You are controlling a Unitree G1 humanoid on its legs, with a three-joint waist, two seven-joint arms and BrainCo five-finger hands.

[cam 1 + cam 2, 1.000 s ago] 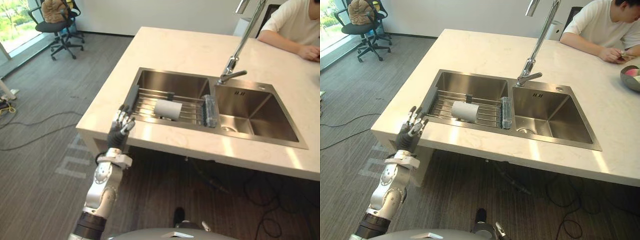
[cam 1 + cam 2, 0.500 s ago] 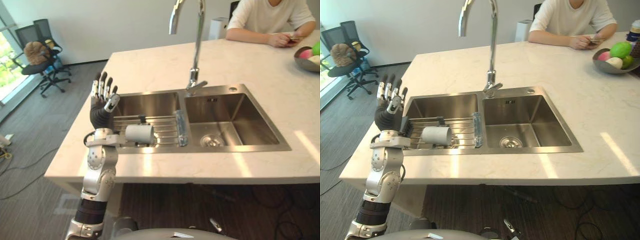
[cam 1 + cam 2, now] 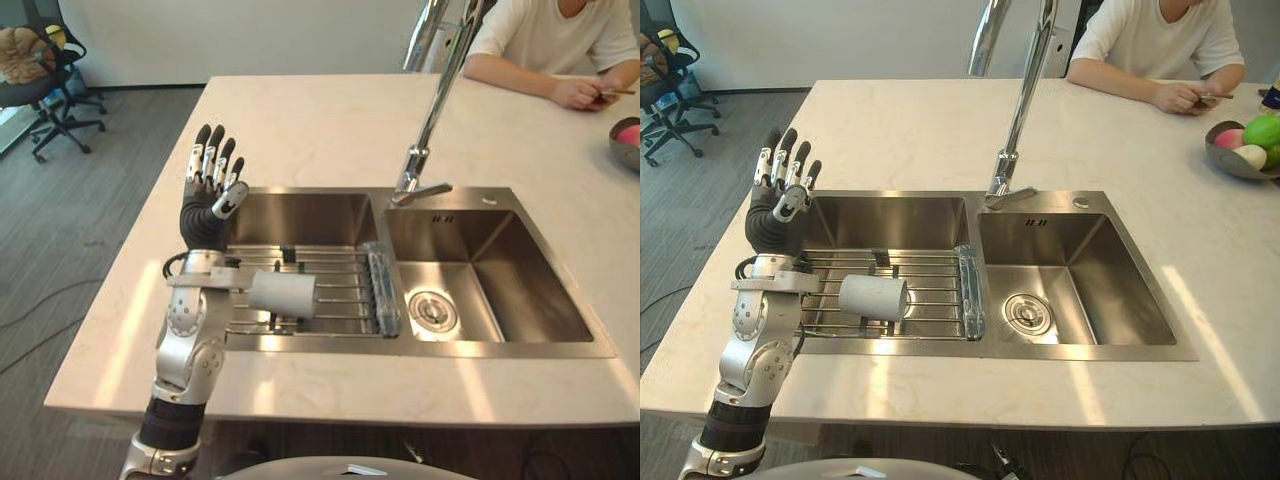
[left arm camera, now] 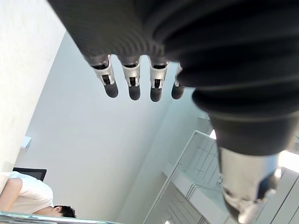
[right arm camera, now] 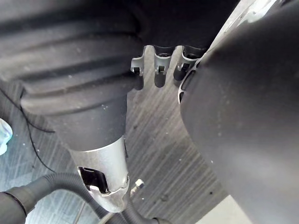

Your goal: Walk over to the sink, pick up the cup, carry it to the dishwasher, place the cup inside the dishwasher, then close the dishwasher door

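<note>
At the far left, a black office chair (image 3: 35,70) is sitting on the grey floor beyond the pale stone desk (image 3: 320,130). The left hand (image 3: 205,205) is standing upright over the desk at the left edge of the steel sink (image 3: 300,345), palm turned toward the basins. Its fingers (image 4: 133,84) are stretching straight and slightly spread, with the thumb apart from them, and they are gripping nothing. The hand is hovering clear of everything in the sink.

Just to its right, the cup (image 3: 283,293) is lying on its side on a wire rack (image 3: 345,290) that is spanning the left basin. The cup is a plain light-grey cylinder, resting across the rack's bars with its open end facing the right basin. It is sitting near the left hand's wrist but apart from it.

Farther right, a tall chrome faucet (image 3: 432,110) is rising from the back rim between the two basins. The right basin (image 3: 510,260) is showing a round drain (image 3: 433,310) at its bottom. Beyond it, a person in a white shirt (image 3: 545,35) is leaning on the far side of the desk, and a bowl of fruit (image 3: 1245,150) is sitting at the right edge.

The right hand (image 5: 159,70) is hanging low over the dark wood-grain floor (image 5: 154,154), fingers loose and holding nothing.
</note>
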